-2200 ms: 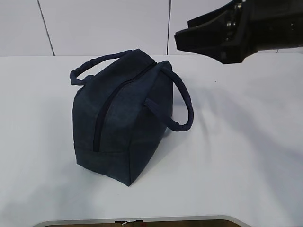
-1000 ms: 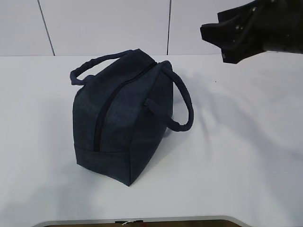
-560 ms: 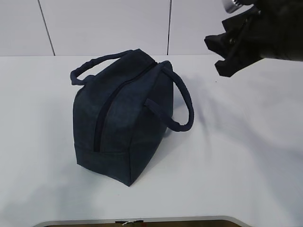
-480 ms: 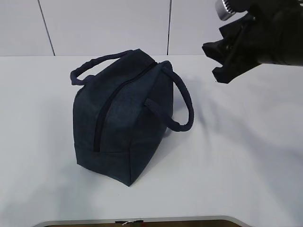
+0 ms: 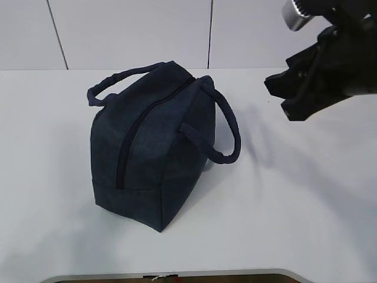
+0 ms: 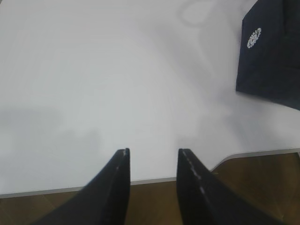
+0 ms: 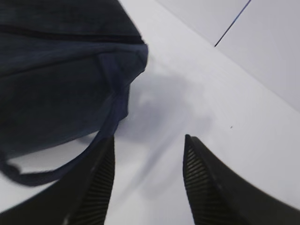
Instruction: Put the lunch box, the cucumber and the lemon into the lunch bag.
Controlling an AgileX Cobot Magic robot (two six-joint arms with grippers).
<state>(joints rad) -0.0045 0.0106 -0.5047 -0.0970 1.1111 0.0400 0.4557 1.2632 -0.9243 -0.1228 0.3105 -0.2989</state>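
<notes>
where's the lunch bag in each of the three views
Exterior view: the lunch bag stands left of centre on the white table, zipper closed.
Left wrist view: only one corner shows at the upper right edge, bearing the round white logo.
Right wrist view: it fills the upper left, one loop handle drooping onto the table.
Shared landmark: the white tabletop under the bag.

White table (image 5: 306,194), pale panelled wall (image 5: 129,29)
</notes>
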